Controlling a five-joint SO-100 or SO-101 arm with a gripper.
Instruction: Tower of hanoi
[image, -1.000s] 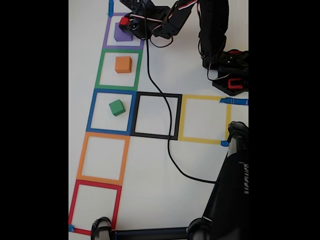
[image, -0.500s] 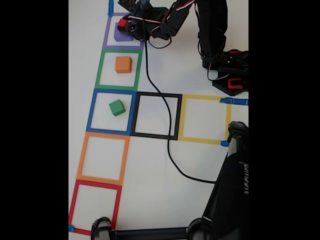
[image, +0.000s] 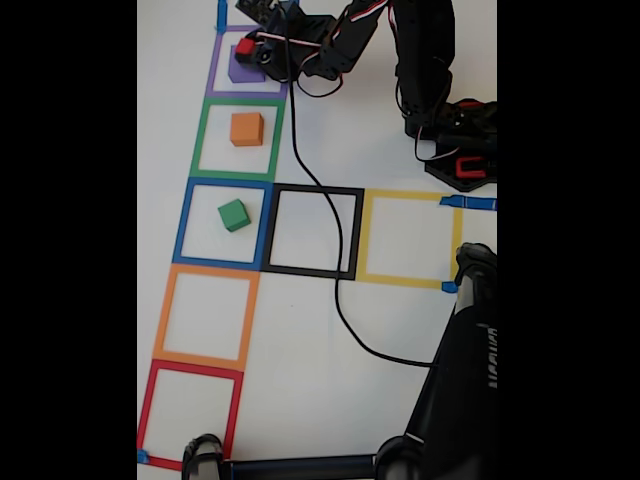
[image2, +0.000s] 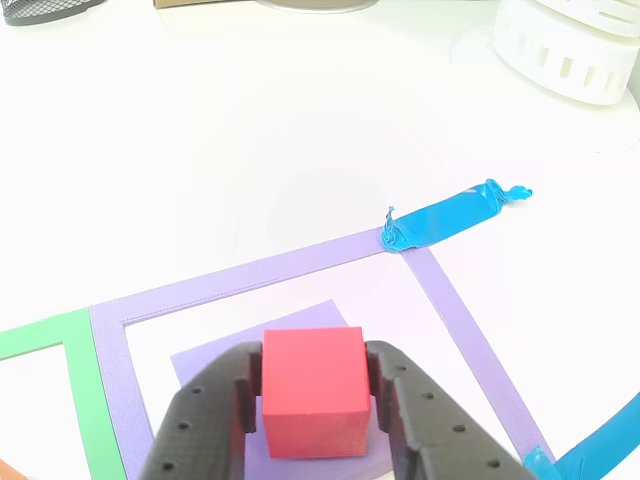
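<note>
Claw (image2: 312, 405) pinching red cube (image2: 312, 390) over purple block (image2: 215, 362).
In the other view, green tape (image2: 80, 395) left of claw; fingers (image2: 205, 420) clamped on both cube sides, inside purple tape square (image2: 240, 277); blue tape strip (image2: 450, 218) up and right, white bench (image2: 250, 130) beyond.

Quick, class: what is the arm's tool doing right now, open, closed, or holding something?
Tool: closed on the red cube, held over the purple block inside the purple tape square.
</note>
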